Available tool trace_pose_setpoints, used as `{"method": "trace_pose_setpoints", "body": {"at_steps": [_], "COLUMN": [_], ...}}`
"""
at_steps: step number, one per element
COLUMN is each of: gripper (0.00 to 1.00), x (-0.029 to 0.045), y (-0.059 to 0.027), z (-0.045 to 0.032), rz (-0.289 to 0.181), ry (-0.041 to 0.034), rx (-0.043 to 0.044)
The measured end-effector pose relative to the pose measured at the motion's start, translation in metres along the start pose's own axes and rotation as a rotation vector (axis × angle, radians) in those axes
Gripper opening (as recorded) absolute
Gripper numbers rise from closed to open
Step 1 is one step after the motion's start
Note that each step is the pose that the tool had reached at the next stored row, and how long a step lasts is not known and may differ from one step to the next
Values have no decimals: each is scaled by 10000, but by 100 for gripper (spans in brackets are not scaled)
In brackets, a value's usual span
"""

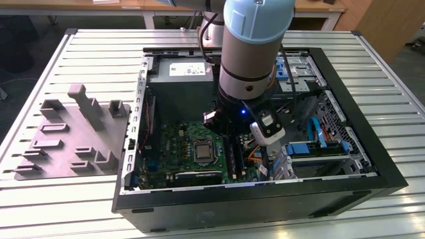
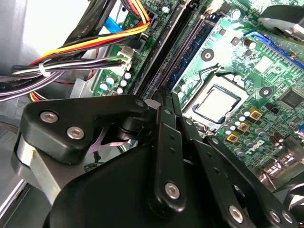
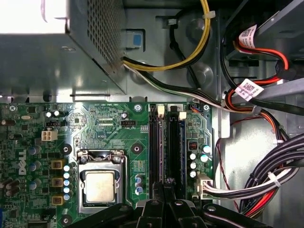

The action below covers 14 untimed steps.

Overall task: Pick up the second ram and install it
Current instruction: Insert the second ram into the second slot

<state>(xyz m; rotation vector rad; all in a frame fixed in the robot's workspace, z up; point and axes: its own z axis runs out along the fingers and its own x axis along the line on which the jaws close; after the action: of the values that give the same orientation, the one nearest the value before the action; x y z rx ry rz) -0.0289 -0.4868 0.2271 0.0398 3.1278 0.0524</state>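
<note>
My gripper [image 3: 167, 181] hangs low inside the open computer case [image 1: 133, 149], over the middle of the long black memory slots [image 1: 230, 155]. Its black fingers meet at the tips, so it is shut, and nothing shows between them. In both wrist views a thin dark-blue strip [image 3: 172, 142] [image 2: 199, 35], which I take for the second ram, stands on edge between the slot rails, running away from the fingertips. I cannot tell whether the tips touch it or how deep it sits. In the exterior view the gripper [image 1: 228, 133] is under the arm's big wrist, right of the processor [image 1: 201, 151].
The grey power supply [image 1: 180, 74] fills the case's far corner. Bundled cables [image 3: 266, 180] crowd the side of the slots away from the processor socket [image 3: 99, 186]. A bright blue drive bracket [image 1: 312, 148] sits at the exterior view's right. A grey fixture plate [image 1: 73, 134] lies outside the case.
</note>
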Motion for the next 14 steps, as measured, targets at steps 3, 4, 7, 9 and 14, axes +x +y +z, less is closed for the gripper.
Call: {"method": "trace_pose_setpoints", "body": {"at_steps": [3,4,7,9,14], "gripper": [11,11,11,11,11], "x": [0,0,0,0,1], "y": [-1,-1,0,-1,-1], "z": [15,15,24,33,36], "rz": [12,12,12,12,12], "ry": [-1,-1,-2,-1,-1], "rx": [2,2,-4,-2,1]}}
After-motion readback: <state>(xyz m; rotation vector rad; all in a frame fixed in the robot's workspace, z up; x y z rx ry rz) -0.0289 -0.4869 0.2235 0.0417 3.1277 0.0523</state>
